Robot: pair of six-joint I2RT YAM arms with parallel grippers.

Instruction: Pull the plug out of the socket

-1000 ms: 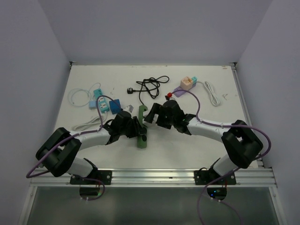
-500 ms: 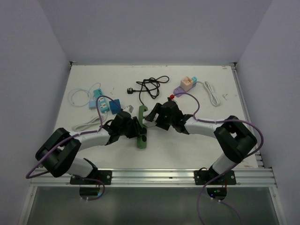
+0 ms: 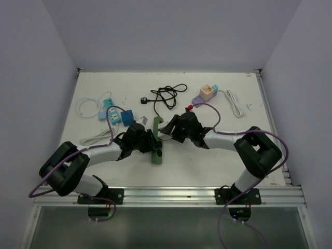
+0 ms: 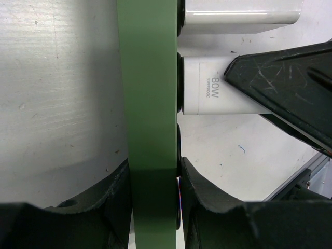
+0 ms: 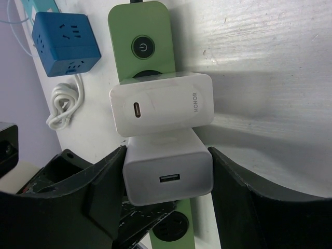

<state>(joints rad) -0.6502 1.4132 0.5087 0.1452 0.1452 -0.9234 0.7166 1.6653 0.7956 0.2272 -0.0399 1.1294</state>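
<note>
- I see the table (image 3: 228, 161) carrying the green power strip (image 3: 156, 155), which lies at centre between both arms.
- The left gripper (image 4: 154, 181) is clamped across the strip's two long sides.
- The right gripper (image 5: 167, 179) has its fingers pressed on both flanks of the white plug (image 5: 171, 155), which is seated in the strip.
- A HONOR charger (image 5: 162, 110) sits next to the plug on the side toward the power button (image 5: 142, 47).
- A blue cube socket (image 5: 65, 44) and a white cable (image 5: 62, 106) lie beside the strip.

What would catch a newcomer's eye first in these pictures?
The green power strip at mid-table, where both arms meet. The left gripper clamps the strip, while the right gripper grips one white charger plugged into it, beside a second charger marked HONOR.
</note>
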